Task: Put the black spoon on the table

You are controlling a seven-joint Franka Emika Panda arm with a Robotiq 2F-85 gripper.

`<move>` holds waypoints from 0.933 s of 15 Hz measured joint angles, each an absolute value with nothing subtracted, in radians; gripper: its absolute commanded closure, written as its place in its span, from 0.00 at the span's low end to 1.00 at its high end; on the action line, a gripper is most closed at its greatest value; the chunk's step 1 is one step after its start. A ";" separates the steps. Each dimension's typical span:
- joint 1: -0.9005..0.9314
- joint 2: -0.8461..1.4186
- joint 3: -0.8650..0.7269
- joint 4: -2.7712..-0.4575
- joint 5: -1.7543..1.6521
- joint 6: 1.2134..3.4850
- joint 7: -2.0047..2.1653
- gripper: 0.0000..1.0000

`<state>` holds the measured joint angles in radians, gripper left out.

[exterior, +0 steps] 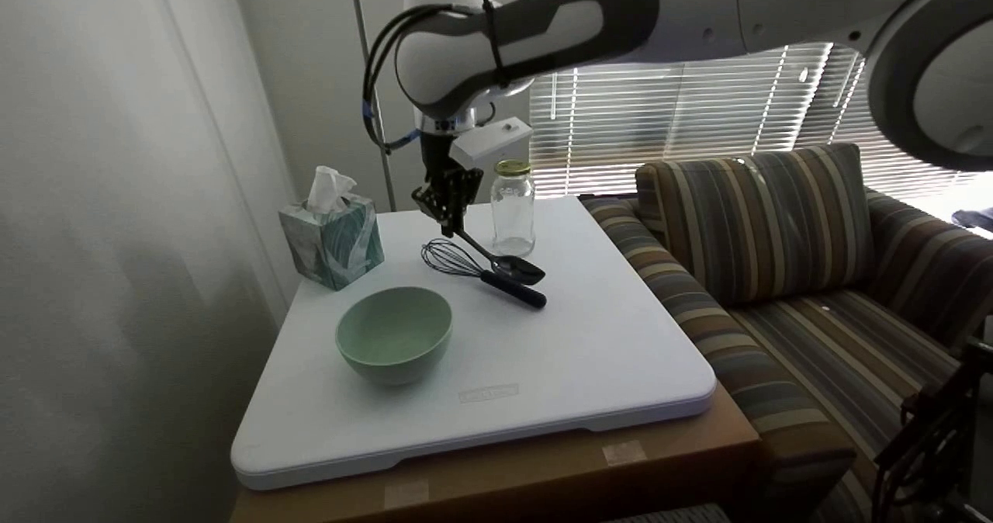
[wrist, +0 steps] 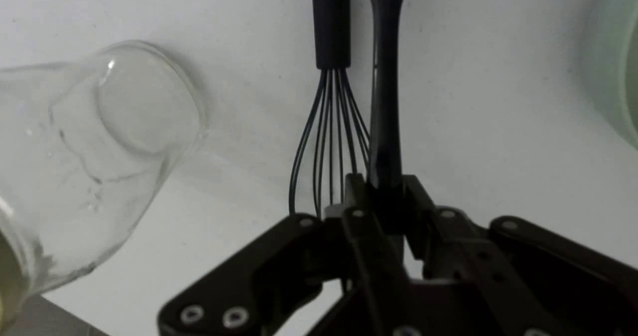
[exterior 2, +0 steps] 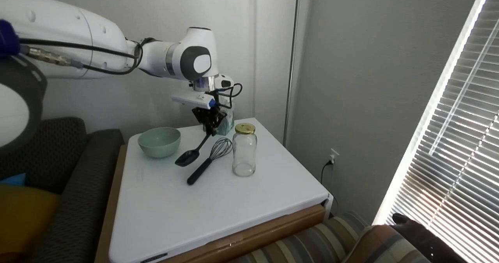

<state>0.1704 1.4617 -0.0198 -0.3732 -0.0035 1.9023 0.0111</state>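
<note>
The black spoon is held by its handle, tilted, with its bowl lower than the grip; its bowl (exterior: 518,269) shows in both exterior views (exterior 2: 188,157). Its handle (wrist: 386,91) runs up the wrist view, with the bowl mostly cut off at the top edge. My gripper (wrist: 383,186) is shut on the handle end; it also shows in both exterior views (exterior: 452,226) (exterior 2: 211,131). The gripper is above the white table (exterior: 613,344) (exterior 2: 218,216). I cannot tell whether the spoon's bowl touches the table.
A whisk (exterior: 512,289) (exterior 2: 199,171) (wrist: 333,32) lies right beside and partly under the spoon. A glass jar (exterior: 513,213) (exterior 2: 244,153) (wrist: 144,101) with a gold lid stands close by. A green bowl (exterior: 396,337) (exterior 2: 159,142) and a tissue box (exterior: 333,240) are on the table. A striped sofa (exterior: 776,298) adjoins.
</note>
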 measured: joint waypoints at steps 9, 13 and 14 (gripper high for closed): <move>0.164 1.489 0.022 -0.443 -0.002 1.898 -0.081 0.95; 0.175 1.490 0.043 -0.474 -0.002 1.894 -0.117 0.95; 0.178 1.490 0.045 -0.481 -0.002 1.893 -0.119 0.95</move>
